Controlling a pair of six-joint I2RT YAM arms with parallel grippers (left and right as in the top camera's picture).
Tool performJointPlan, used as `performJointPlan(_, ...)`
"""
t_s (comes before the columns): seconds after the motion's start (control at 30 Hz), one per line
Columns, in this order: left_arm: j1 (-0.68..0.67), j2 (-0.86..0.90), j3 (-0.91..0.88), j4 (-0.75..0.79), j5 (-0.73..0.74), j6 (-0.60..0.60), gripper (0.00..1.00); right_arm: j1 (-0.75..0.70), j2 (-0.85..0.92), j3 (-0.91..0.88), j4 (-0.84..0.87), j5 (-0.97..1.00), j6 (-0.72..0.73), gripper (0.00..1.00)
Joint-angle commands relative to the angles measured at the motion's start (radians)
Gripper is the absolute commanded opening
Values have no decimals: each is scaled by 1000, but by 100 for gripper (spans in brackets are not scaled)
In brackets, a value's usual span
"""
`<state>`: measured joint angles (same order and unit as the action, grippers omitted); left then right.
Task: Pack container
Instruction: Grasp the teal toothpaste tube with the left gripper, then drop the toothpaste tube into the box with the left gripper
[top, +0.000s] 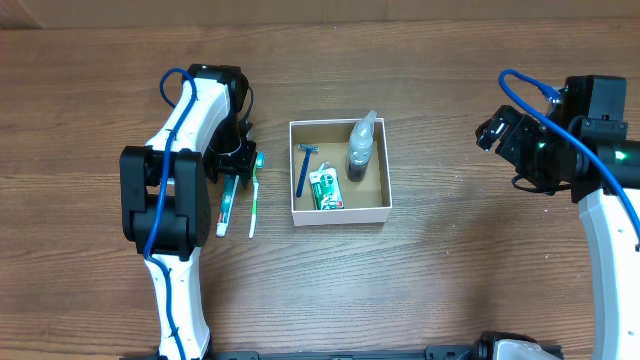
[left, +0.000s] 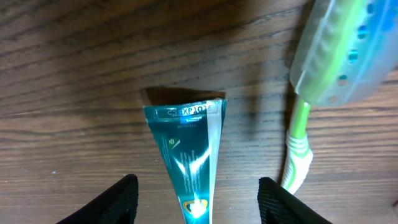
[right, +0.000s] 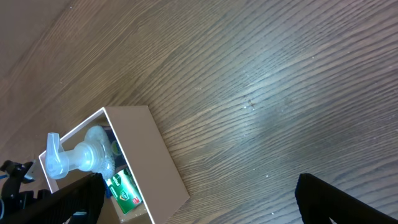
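Container (top: 340, 213) awaits toothpaste tube (left: 186, 155) at its 9 o'clock; released left fingers (left: 118, 202) should centre, then clench mid-tube

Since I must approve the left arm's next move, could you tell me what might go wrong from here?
1. The left gripper, jaws open, straddles the toothpaste tube, and the toothbrush lies close beside it; closing could catch or nudge the brush.
2. The container already holds a razor, a green box and a pump bottle, so the tube may snag the bottle or rest on the rim.
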<state>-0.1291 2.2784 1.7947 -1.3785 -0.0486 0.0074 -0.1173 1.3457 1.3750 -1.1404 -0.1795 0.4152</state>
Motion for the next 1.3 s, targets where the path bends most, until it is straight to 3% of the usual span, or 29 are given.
performJointPlan(0.0,0,1,-75,7,16,7,59,-2,-8,20,5,-1,5,100)
performJointPlan(0.13,-2,1,-187,69,16,-9,54,-2,-8,20,5,-1,5,100)
performJointPlan(0.2,0,1,-205,81,16,-11,47,-2,-8,20,5,-1,5,100)
performJointPlan(0.3,0,0,-209,81,29,-13,23,-2,-8,20,5,-1,5,100)
performJointPlan(0.47,0,-47,-208,86,40,-14,15,-2,-8,20,5,-1,5,100)
performJointPlan(0.6,-3,-188,-178,66,45,-16,16,-2,-8,20,5,-1,5,100)
performJointPlan(0.73,-49,-407,-70,25,142,-15,18,-2,-8,20,5,-1,5,100)
performJointPlan(0.87,-156,-546,-49,109,149,-14,21,-2,-8,20,5,-1,5,100)
performJointPlan(1.03,-295,-521,-80,227,146,-83,22,-2,-8,20,5,-1,5,100)
performJointPlan(1.27,-354,-391,-100,280,151,-146,34,-2,-8,20,5,-1,5,100)
